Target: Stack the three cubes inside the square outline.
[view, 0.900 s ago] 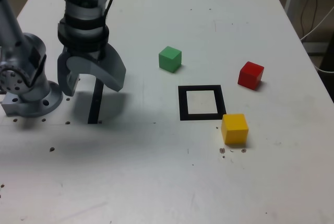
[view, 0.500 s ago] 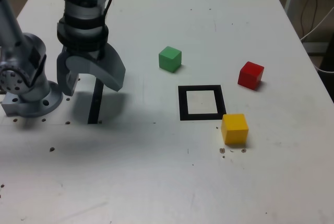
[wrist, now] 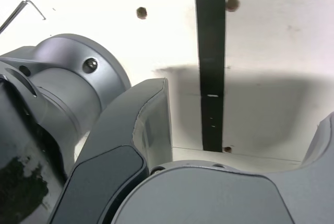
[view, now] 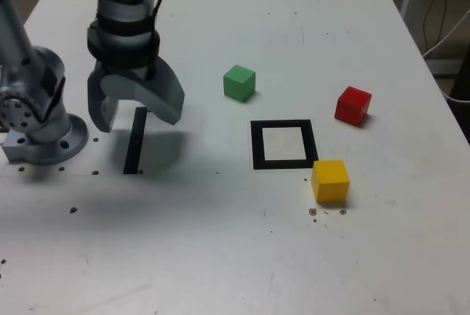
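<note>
In the exterior view, the green cube (view: 239,83) sits on the white table behind the square outline (view: 283,144). Off to the outline's right rests the red cube (view: 353,105). The yellow cube (view: 330,180) lies just off the outline's near right corner. My gripper (view: 134,115) hangs open above the table at the exterior view's left, well away from all three cubes, with nothing between its fingers. The wrist view shows my gripper (wrist: 245,130) spread wide over bare table; no cube appears there.
A thin black strip (view: 134,139) lies on the table under the gripper, also seen as the black strip (wrist: 211,67) in the wrist view. The arm's grey base (view: 37,120) stands at the exterior view's left edge. Cables (view: 448,36) hang beyond the table's right side.
The gripper has shifted slightly toward the exterior view's right and away from the camera, still open. The cubes have not moved.
</note>
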